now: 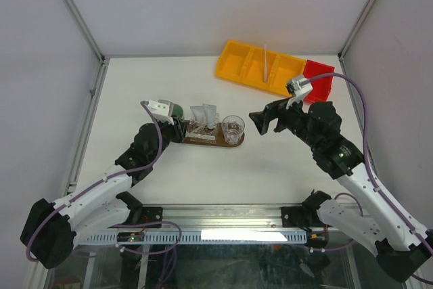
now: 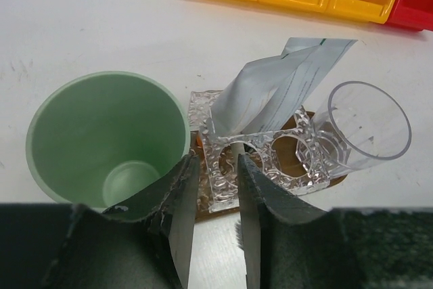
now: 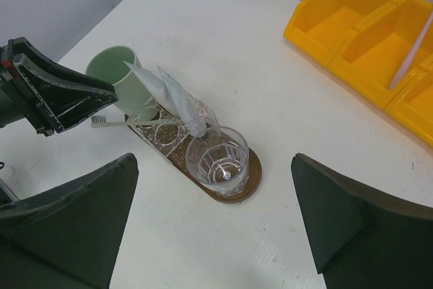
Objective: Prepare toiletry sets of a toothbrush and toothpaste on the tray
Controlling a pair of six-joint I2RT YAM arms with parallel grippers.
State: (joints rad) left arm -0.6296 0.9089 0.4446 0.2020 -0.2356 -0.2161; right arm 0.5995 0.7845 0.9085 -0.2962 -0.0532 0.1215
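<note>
**White table: left gripper close to the toothbrush, right gripper wide and empty**

White table fills your workspace, with grey walls around it. A yellow bin and a red bin sit at 1 o'clock. The tray lies at the centre of the table with its long side running from 9 to 3 o'clock.

A clear patterned holder stands on the tray, and two white tubes lean upright in it. A clear glass stands at the tray's 3 o'clock end. A green cup stands at the 9 o'clock end; you cannot tell whether it is on the tray or on the table.

Your left gripper sits at the tray's 9 o'clock end, just beside the cup. Its fingers are only narrowly apart, and a strip of table shows between them. The toothbrush lies level in front of the cup. Its bristle head is at those fingers and its handle reaches into the holder. The fingers are not pinching the brush.

Your right gripper hangs at the tray's 3 o'clock, apart from the glass. Its jaws are spread wide, holding and touching nothing.
</note>
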